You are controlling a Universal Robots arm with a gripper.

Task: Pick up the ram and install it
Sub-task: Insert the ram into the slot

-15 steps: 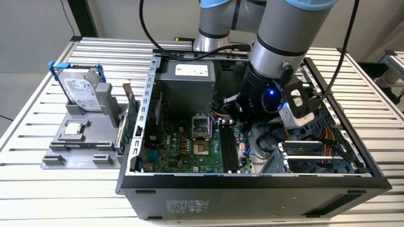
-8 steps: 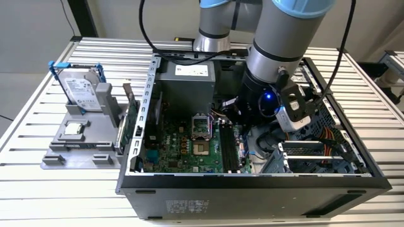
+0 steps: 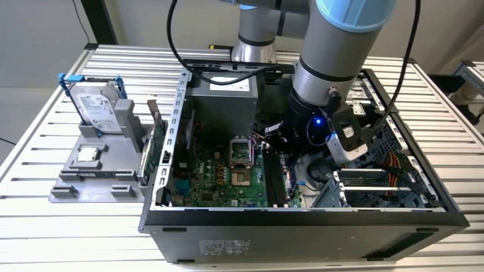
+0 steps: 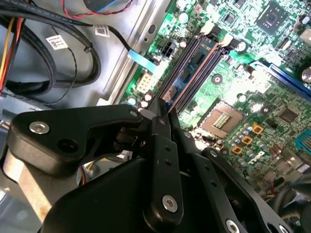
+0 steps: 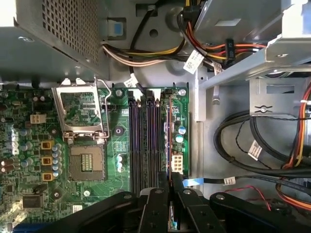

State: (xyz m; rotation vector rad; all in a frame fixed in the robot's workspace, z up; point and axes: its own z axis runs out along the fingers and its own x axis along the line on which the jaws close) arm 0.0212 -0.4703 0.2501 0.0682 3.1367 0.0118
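The ram (image 5: 169, 141) is a thin dark stick seen edge-on, lying along the memory slots (image 5: 143, 145) on the side nearest the motherboard's edge. In the second wrist view its bluish face (image 4: 190, 68) runs between the slot rails. My gripper (image 5: 170, 187) is shut on the middle of the ram, its black fingers (image 4: 158, 109) pressed together over it. I cannot tell whether the stick sits fully in a slot or just above it. In the exterior view the arm (image 3: 321, 107) reaches down into the open computer case (image 3: 302, 218), above the slots (image 3: 274, 184).
An open processor socket (image 5: 86, 162) lies beside the slots. Bundled cables (image 5: 252, 145) and a metal drive cage (image 3: 378, 181) crowd the other side. The power supply (image 3: 223, 96) stands at the back. Outside the case, a grey fixture holds a hard drive (image 3: 98, 107), a silver chip (image 3: 89, 153) and a green card (image 3: 153, 150).
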